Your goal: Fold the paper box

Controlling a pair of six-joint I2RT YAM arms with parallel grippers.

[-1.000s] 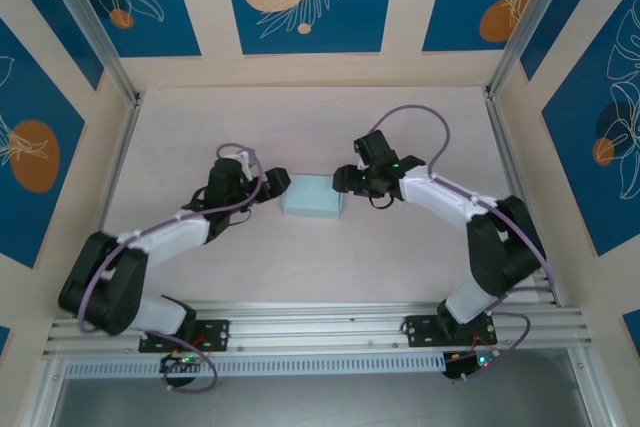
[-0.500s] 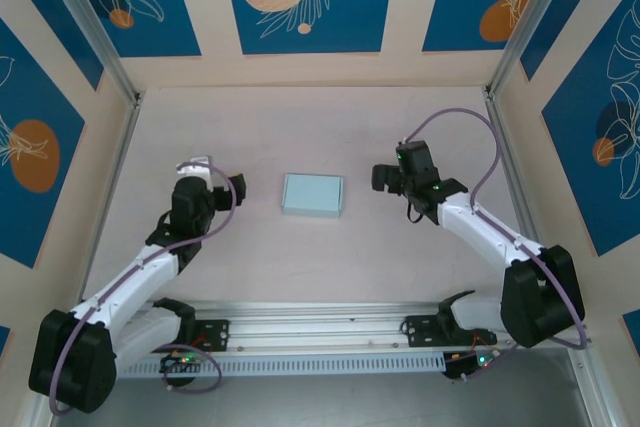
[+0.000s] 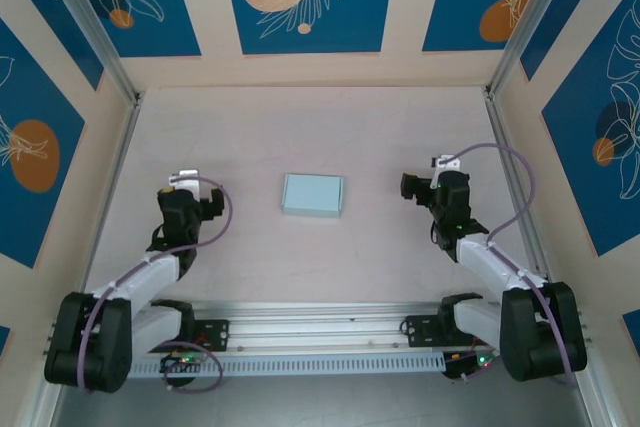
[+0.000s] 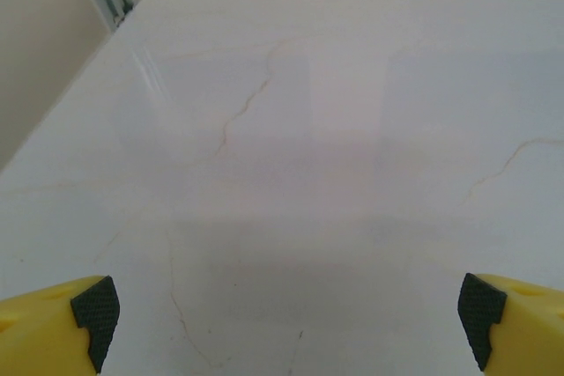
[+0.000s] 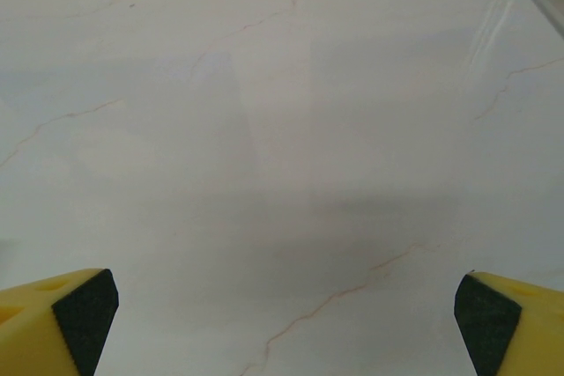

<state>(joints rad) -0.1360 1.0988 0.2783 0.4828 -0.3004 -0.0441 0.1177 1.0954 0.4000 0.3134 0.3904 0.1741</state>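
Note:
The paper box (image 3: 312,194) is a small pale light-blue closed rectangle lying flat on the table's middle in the top view. My left gripper (image 3: 207,209) hovers well to its left, apart from it. My right gripper (image 3: 413,187) sits well to its right, also apart. In the left wrist view the left gripper (image 4: 288,314) is open, its yellow fingertips (image 4: 84,314) wide apart over bare table. In the right wrist view the right gripper (image 5: 286,314) is open too, fingertips (image 5: 493,314) spread with nothing between them.
The pale marbled table (image 3: 320,127) is bounded by aluminium posts (image 3: 120,147) at left and right (image 3: 510,147). Patterned blue-and-cream walls rise behind. A metal rail (image 3: 320,322) with the arm bases runs along the near edge.
Both grippers have let go of the box and drawn back outward, left arm to the left, right arm to the right. The box has stayed in place.

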